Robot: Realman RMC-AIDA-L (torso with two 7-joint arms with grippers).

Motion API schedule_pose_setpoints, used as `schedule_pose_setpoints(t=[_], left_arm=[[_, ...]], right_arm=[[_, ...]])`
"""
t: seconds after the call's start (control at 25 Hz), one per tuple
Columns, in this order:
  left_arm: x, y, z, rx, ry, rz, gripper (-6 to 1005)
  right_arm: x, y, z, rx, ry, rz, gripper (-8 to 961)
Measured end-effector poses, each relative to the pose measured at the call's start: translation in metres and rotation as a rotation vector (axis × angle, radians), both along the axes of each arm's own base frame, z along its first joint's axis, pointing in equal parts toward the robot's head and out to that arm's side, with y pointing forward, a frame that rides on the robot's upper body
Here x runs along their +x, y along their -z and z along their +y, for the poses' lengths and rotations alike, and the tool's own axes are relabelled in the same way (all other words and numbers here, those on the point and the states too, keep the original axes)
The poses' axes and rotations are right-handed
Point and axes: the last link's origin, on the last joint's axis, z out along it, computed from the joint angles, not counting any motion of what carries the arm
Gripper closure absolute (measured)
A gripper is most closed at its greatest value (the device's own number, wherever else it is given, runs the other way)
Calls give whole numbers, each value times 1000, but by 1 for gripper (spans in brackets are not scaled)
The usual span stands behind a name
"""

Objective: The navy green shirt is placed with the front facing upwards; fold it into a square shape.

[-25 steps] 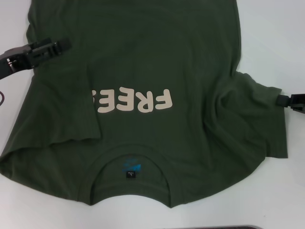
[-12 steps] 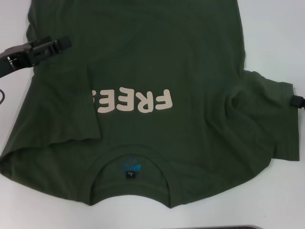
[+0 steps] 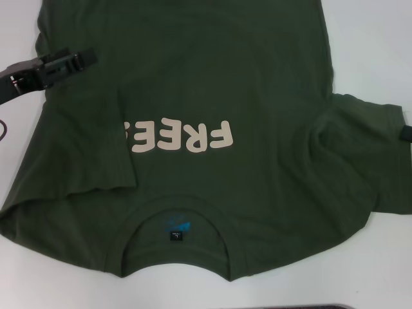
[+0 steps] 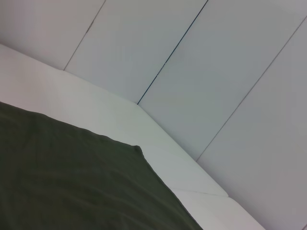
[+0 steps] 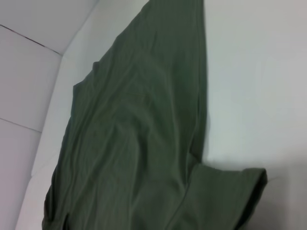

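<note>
The navy green shirt [image 3: 212,77] lies front up on the white table [image 3: 373,51], its collar and black neck tag [image 3: 175,235] nearest me. The cream letters [image 3: 187,136] are partly covered by the left sleeve, which is folded in over the chest. The right sleeve [image 3: 367,148] is spread out sideways and wrinkled. My left gripper [image 3: 80,60] hovers at the shirt's left edge, above the folded part. Only a black tip of my right gripper [image 3: 405,133] shows, at the outer hem of the right sleeve. The wrist views show shirt cloth [image 4: 72,177] and the shirt body with its sleeve [image 5: 225,196].
White table surface surrounds the shirt on the left, right and front. Pale wall panels [image 4: 216,72] rise behind the table's far edge. A dark strip [image 3: 290,306] shows at the very front of the head view.
My right gripper has moved right, nearly out of the head view, and the right sleeve has been drawn out flatter to the right. The left gripper has barely shifted.
</note>
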Motion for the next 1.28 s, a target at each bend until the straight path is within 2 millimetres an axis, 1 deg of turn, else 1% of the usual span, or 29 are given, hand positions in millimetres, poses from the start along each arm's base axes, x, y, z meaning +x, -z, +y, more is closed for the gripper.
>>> schedule_pose_setpoints(t=[0.32,0.52,0.68,0.88,1.28], left_arm=[[3,1,2,-2,7,-1,95],[3,2,2,-6,9,0,95],[3,2,3,-5,8,1,95],[3,2,3,-4,4,4,96],[2,2,3,-3,3,5,96]], right_arm=[[7,-5,-7,21,30,-6,919],[6,-9,-8,36,27,3,915],[-5,-5,1,24,-16,24,911],[-23,6,17,-2,-76,44,907],[-64,35,50,-71,-197,64,899]])
